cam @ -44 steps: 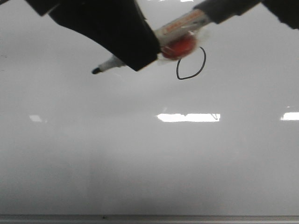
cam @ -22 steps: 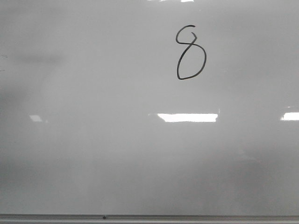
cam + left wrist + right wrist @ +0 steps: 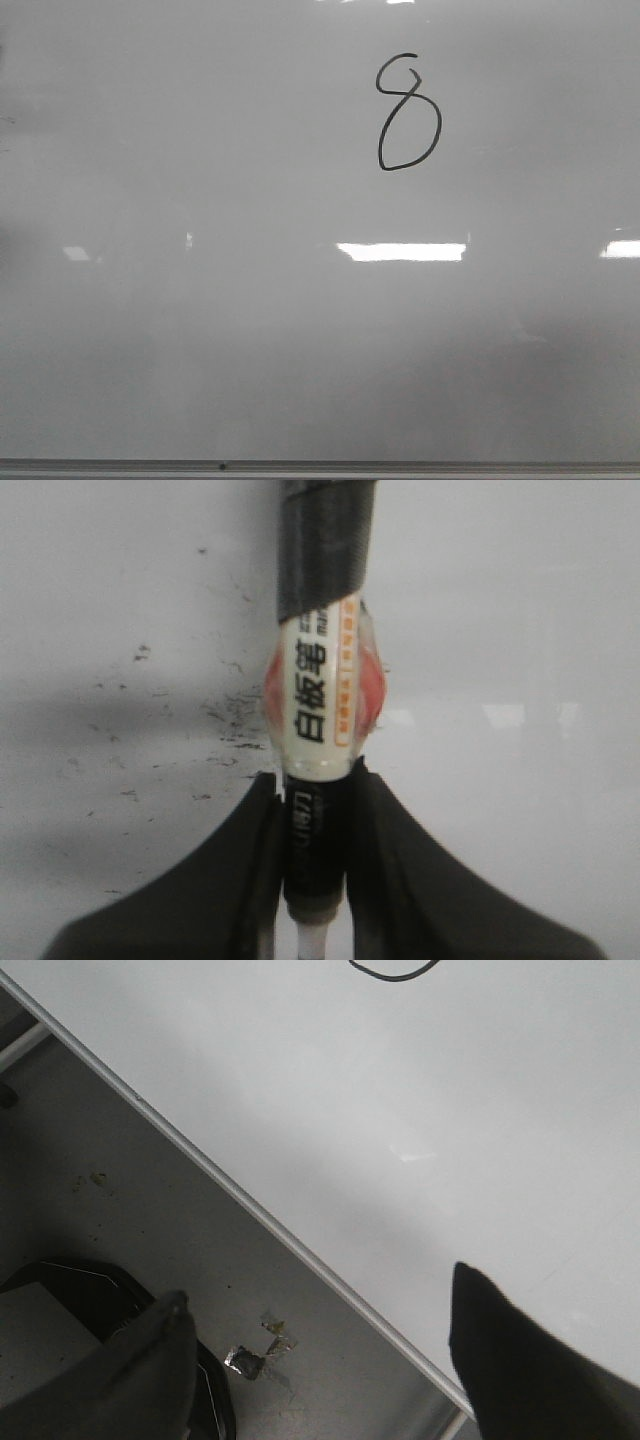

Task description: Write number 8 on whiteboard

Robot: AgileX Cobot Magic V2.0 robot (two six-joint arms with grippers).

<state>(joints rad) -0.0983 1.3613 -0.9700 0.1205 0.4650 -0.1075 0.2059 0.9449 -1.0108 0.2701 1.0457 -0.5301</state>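
The left gripper point(image 3: 318, 880) has its two black fingers point(image 3: 250, 880) closed tight on a whiteboard marker point(image 3: 322, 705), pinching the dark section near the writing end so the cream label with its black characters and red-orange band runs away from the claw toward a black cap end. The tip itself is barely in view at the picture's edge, so I can't tell whether it touches anything. Behind the marker is pale board surface peppered with small dark flecks and smudges. The right gripper point(image 3: 320, 1360) is spread wide with nothing between its fingers; it hangs out over the whiteboard point(image 3: 200, 330) near the grey metal edge rail point(image 3: 250, 1215), with a dusty floor and a few foil-like scraps point(image 3: 255, 1355) beyond the rail. From the front, neither arm shows: the board lies bare apart from glare patches and the number 8 point(image 3: 408, 112), which sits in the far part of the board, well away from the near rail and right of centre. Its small upper loop isn't quite closed; the lower loop is a full teardrop. To my eye the writing step is done. What remains, I'd judge, is keeping the marker clear of the board so no stray line is added.
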